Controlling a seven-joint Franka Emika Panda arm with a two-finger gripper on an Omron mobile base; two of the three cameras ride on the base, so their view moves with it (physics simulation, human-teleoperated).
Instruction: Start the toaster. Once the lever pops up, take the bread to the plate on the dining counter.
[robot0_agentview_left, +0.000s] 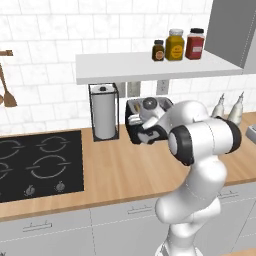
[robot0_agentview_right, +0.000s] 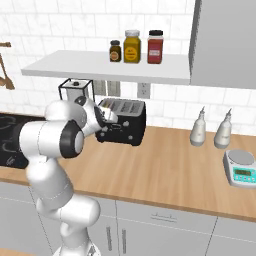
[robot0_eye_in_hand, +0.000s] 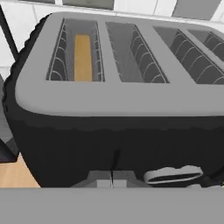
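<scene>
Bread (robot0_eye_in_hand: 82, 57) sits down in the leftmost slot of the toaster (robot0_eye_in_hand: 118, 131), so you're at the starting step. Your gripper (robot0_agentview_left: 146, 131) is pressed close against its black front; whether the jaws are open, I cannot tell. Next, push the lever down.

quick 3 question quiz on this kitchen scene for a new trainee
1. True or false: the bread sits in the leftmost slot of the toaster in the hand view.
2. How many jars stand on the shelf above the counter?
3. What stands just left of the toaster in the left base view? A) paper towel roll B) scale C) bottle

Key: 1 true; 2 three; 3 A
</scene>
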